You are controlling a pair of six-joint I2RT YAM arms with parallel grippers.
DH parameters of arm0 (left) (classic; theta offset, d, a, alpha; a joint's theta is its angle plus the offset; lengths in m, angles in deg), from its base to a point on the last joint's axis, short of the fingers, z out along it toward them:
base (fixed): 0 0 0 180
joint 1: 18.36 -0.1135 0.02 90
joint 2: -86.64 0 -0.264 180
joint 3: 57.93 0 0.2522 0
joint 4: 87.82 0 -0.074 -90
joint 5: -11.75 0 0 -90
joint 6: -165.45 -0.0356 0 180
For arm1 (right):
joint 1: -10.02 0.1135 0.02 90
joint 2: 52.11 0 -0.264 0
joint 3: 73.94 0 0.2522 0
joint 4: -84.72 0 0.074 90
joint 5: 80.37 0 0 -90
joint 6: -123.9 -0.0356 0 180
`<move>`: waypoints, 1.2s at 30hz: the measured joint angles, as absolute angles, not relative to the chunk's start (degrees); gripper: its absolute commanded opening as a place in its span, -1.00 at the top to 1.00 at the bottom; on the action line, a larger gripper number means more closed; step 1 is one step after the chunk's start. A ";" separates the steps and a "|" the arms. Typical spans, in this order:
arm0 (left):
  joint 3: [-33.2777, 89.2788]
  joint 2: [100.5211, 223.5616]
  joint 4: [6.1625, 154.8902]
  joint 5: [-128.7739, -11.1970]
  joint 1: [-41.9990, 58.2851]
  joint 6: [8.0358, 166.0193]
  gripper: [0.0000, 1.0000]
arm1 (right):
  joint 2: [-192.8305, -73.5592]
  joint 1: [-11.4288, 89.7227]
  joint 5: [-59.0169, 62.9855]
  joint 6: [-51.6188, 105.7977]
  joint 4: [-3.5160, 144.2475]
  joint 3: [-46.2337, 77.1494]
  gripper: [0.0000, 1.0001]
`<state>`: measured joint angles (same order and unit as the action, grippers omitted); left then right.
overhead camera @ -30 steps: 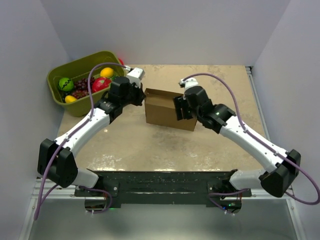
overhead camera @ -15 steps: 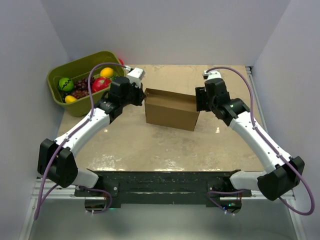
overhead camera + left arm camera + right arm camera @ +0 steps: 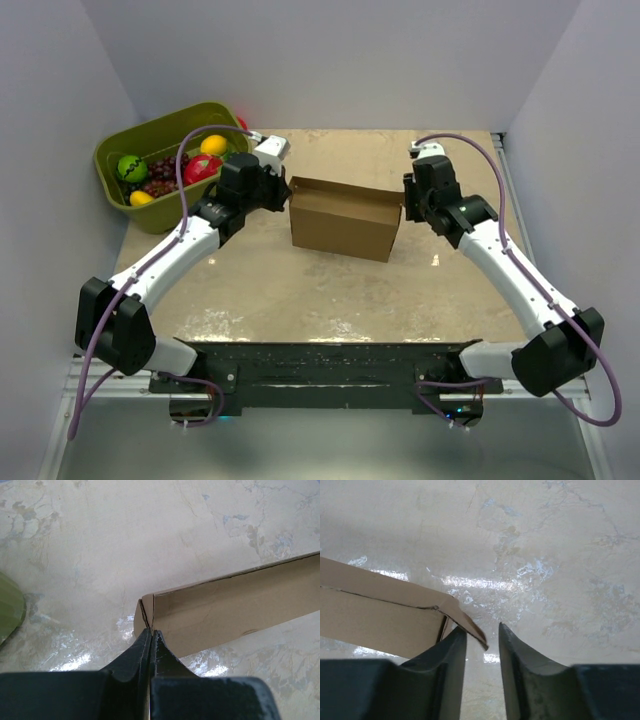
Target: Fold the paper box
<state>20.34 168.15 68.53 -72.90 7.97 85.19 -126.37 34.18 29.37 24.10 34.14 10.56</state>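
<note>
Near the middle of the table (image 3: 300, 290), the paper box (image 3: 342, 218) stands open-topped, its long walls up and a loose end flap (image 3: 465, 617) jutting from its right end. The risk lies there. The flap's tip sits between the parted fingers of the right gripper (image 3: 482, 632) and is not yet gripped. A bite so close to the edge could slip off, or crease the corner instead of turning the flap along its score. A pull from that side could also drag the light box across the smooth top, or tear it against the opposite hold. At the left end, the left gripper (image 3: 151, 632) is pinched together on the box's corner edge, with cardboard caught between its fingers. Both arms reach in from the near edge and bend inward, one wrist at each end of the box, about level with its rim. At the far left, a green bin (image 3: 160, 128) of fruit (image 3: 131, 167) sits well apart from the work.
</note>
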 measured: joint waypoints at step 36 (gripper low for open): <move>20.34 168.43 69.14 -74.04 9.15 84.20 1.00 | -126.94 33.18 20.56 15.03 40.42 7.68 1.00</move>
<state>20.34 168.43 69.14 -74.04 9.15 84.20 -126.94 33.18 20.56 15.03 40.42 7.68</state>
